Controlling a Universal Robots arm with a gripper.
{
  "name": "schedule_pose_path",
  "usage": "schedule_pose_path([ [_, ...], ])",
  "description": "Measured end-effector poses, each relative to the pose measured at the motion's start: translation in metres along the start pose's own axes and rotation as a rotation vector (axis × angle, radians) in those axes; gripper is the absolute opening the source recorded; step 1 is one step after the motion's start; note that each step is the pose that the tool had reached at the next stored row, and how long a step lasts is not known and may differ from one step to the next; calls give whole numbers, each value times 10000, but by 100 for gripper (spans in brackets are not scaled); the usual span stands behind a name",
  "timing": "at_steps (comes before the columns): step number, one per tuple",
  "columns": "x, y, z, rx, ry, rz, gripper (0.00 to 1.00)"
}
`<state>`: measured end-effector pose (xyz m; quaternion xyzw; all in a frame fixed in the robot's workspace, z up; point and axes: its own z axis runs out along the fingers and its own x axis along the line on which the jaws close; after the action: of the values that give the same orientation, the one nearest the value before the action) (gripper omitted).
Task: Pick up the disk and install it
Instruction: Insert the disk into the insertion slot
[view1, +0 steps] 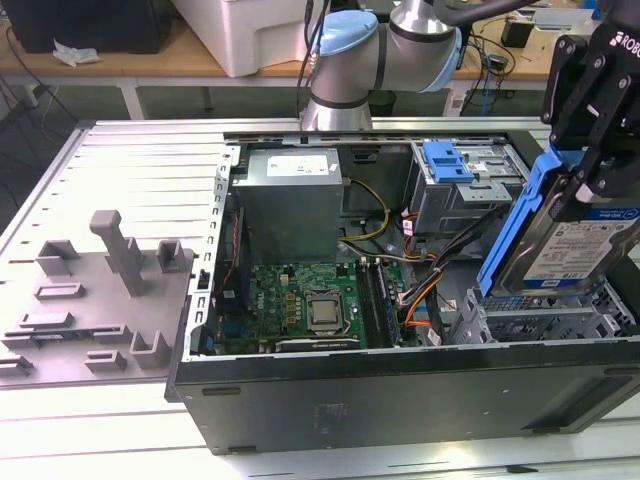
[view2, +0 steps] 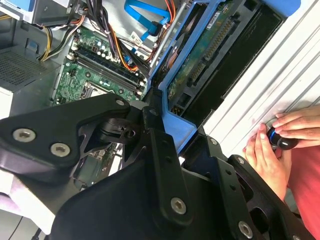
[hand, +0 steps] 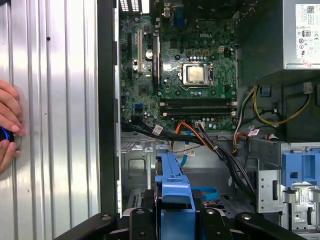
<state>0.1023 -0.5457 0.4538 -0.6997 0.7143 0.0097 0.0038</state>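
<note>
exterior view | 1 gripper (view1: 590, 185) jaws clamped on 1 disk (view1: 578, 248) | tilted over 1 pc case (view1: 400, 385)

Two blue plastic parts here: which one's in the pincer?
The carrier frame edging the disk, held tilted in the pincer; the other blue bracket sits free atop the grey drive cage.

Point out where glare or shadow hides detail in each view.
Exterior view: the disk evenly lit, case front dark. Second wrist view: the ribbed table washes out white. First wrist view: deep shadow beside the power supply.
</note>
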Motion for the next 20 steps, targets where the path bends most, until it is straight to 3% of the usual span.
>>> schedule_pose_path([
  [20, 1, -3, 47, -2, 1, -138, 37],
])
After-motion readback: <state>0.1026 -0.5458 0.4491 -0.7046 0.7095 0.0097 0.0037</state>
